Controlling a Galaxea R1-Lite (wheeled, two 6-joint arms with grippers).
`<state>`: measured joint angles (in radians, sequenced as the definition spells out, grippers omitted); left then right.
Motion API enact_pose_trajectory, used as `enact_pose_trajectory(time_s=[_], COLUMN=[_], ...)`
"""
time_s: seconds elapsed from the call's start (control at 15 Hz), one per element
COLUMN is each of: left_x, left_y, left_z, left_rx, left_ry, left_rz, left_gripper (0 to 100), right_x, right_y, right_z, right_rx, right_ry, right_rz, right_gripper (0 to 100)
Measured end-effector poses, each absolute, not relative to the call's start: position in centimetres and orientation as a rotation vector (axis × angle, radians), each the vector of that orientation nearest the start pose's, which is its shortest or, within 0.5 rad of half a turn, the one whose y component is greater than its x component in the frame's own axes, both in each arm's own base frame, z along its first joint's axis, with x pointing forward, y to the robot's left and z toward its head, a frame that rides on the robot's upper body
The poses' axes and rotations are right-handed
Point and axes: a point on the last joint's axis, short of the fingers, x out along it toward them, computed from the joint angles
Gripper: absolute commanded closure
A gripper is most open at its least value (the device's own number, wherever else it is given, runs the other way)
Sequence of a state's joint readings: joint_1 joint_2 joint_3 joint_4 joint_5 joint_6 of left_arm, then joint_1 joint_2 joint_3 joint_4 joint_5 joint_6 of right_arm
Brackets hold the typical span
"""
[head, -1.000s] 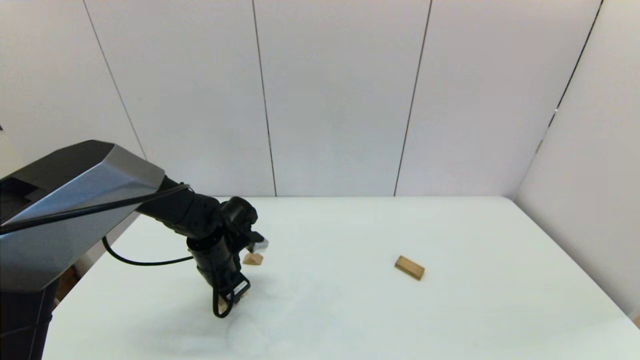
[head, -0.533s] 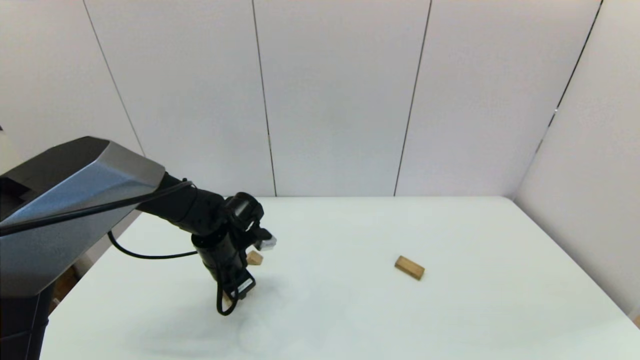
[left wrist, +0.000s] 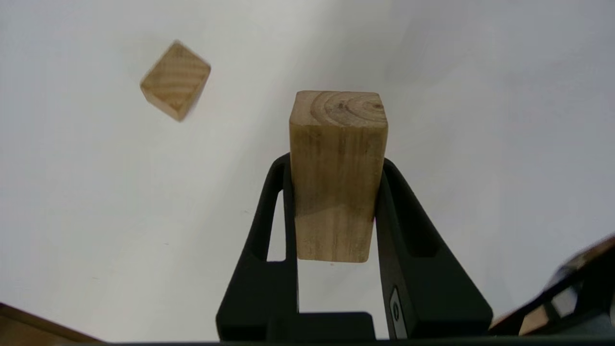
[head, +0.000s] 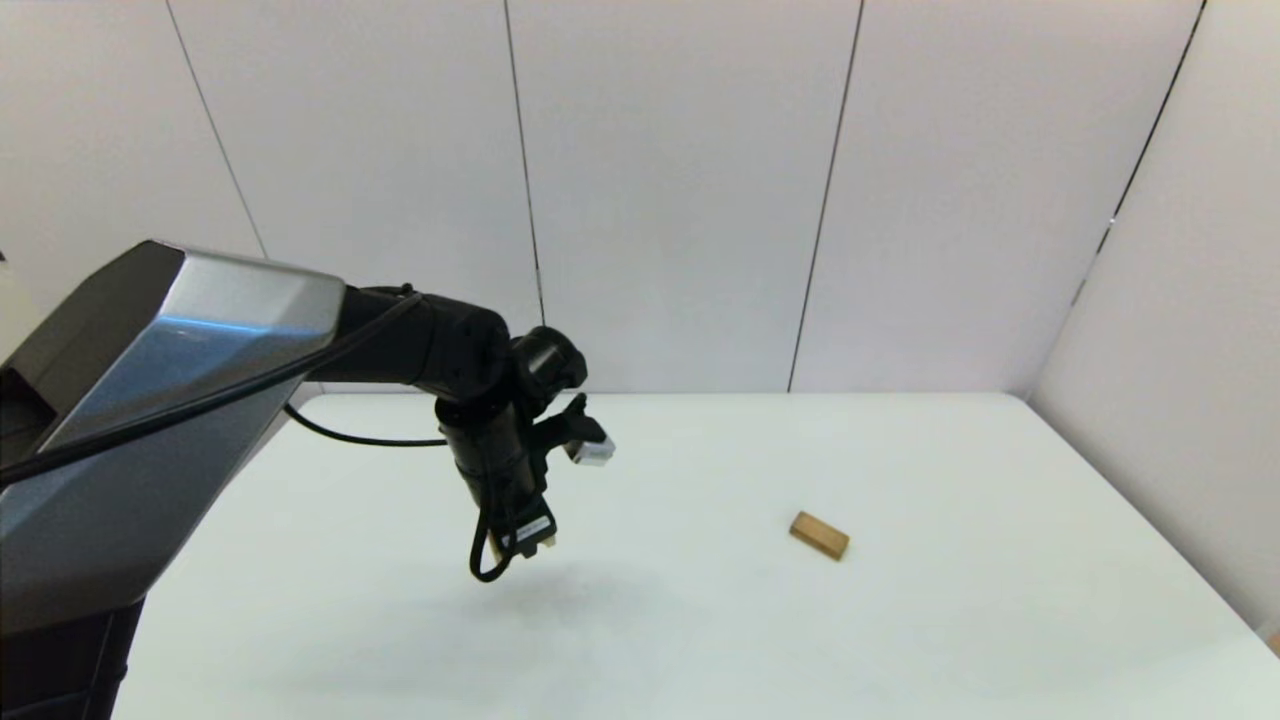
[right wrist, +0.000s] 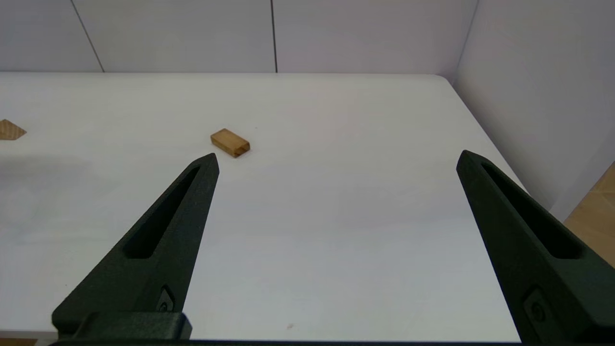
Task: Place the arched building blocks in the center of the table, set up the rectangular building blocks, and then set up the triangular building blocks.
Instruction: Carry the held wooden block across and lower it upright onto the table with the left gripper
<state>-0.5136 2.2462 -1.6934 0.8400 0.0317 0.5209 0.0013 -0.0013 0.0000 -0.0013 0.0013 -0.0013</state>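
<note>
- left gripper [left wrist: 336, 192] hangs above the table [head: 900, 620], left of its middle, clear of the surface; black fingers [left wrist: 408, 226] clamped on the two sides of the arched building blocks [left wrist: 336, 173]
- arched block: chunky light-tan wood, visible grain, ring pattern on the end face; long axis runs out along the fingers, end face away from the wrist; the hollow does not show; in the head view only a tan sliver peeks under the gripper [head: 535, 545]
- triangular building blocks [left wrist: 176, 80]: small tan wood, striped grain, lying on the table apart from the held block; hidden behind the arm in the head view; in the right wrist view it sits toward the table's left edge [right wrist: 10, 129]
- rectangular building blocks [head: 819, 535]: flat slim oblong, darker tan, plain faces, lying flat right of the table's middle, long axis skewed to the table edges; also in the right wrist view [right wrist: 230, 142]
- right gripper [right wrist: 336, 158]: high over the table, matte black tapered fingers spread wide, holding nothing
- table: smooth white top, rounded far right corner; pale panelled walls with dark seams behind and at right
</note>
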Motion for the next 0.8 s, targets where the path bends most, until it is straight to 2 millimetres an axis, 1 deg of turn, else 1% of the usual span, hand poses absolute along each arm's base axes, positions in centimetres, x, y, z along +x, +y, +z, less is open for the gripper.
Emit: enact_pose_trajectory(time_s=[0.13,0.2,0.27,0.53,0.67,0.8], left_x=[34.3,34.2,33.9,32.9,32.4,32.0], left_y=[-21.1,-22.0,-23.3,-27.0,-28.9,-30.1], left_z=[12.0,12.3,12.1,9.9,8.8,7.8], left_rx=[0.864,0.894,0.940,1.048,1.086,1.118], left_ry=[1.222,1.214,1.204,1.153,1.098,1.065], left_rz=[-0.813,-0.843,-0.888,-1.005,-1.051,-1.093], left_gripper=[100,100,100,100,100,100], right_x=[-2.3,-2.3,-2.3,-2.3,-2.3,-2.3], right_y=[0.0,0.0,0.0,0.0,0.0,0.0], right_z=[7.6,7.6,7.6,7.6,7.6,7.6], right_rx=[-0.002,-0.001,-0.001,-0.001,-0.001,-0.001], right_ry=[-0.003,-0.003,-0.003,-0.003,-0.003,-0.003], right_rz=[0.003,0.003,0.003,0.003,0.003,0.003], right_gripper=[0,0,0,0,0,0])
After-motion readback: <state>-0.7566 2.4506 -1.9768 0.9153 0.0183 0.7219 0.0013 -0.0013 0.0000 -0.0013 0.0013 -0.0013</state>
